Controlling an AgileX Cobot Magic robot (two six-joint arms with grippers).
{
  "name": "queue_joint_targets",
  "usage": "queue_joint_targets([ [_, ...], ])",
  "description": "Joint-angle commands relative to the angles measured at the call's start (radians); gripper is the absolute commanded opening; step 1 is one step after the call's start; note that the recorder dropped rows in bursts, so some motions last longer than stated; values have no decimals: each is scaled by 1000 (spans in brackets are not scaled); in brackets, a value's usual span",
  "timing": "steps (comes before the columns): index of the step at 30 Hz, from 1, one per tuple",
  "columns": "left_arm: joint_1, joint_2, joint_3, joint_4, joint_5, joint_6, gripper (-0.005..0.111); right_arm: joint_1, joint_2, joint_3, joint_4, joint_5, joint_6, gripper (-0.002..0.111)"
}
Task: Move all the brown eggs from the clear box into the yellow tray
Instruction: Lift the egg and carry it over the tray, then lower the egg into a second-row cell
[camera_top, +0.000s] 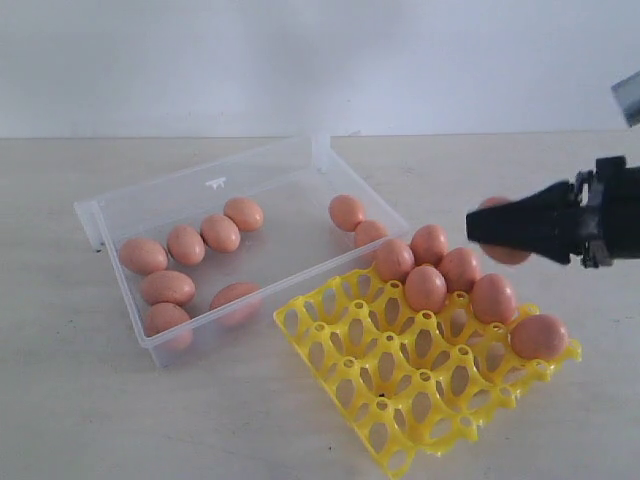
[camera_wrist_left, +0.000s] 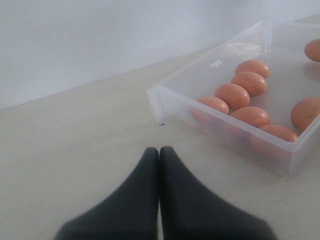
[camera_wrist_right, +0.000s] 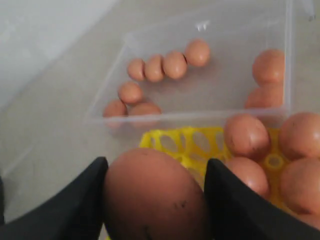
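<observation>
1. The right gripper has its two dark fingers clamped on either side of one brown egg. I can see them on its flanks, with the egg filling the gap between them.
2. That egg hangs in the air over the far right side of the yellow tray, not yet in a cup.
3. Six eggs already sit along the tray's far side. To my eye the safest move is to an open cup just beside them, coming straight down so the held shell doesn't knock a neighbour.
4. I'd want the fingers parted only once the egg rests in its cup, and slowly; the pegs between cups should steady it.
5. Nine more eggs lie loose in the clear box, so the job looks under halfway.
6. The left gripper waits over bare table near the box's end, fingers pressed together, holding nothing.
</observation>
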Motion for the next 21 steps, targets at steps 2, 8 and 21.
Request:
queue_joint_targets([
  [2,1,-2,-1,-8,-8,0,-4,115,-1,-7,-55,212,-41,0],
  [8,1,-2,-1,-8,-8,0,-4,258,0,-7,-55,522,-119,0],
  [21,1,-2,-1,-8,-8,0,-4,286,96,-2,114,508,-279,0],
])
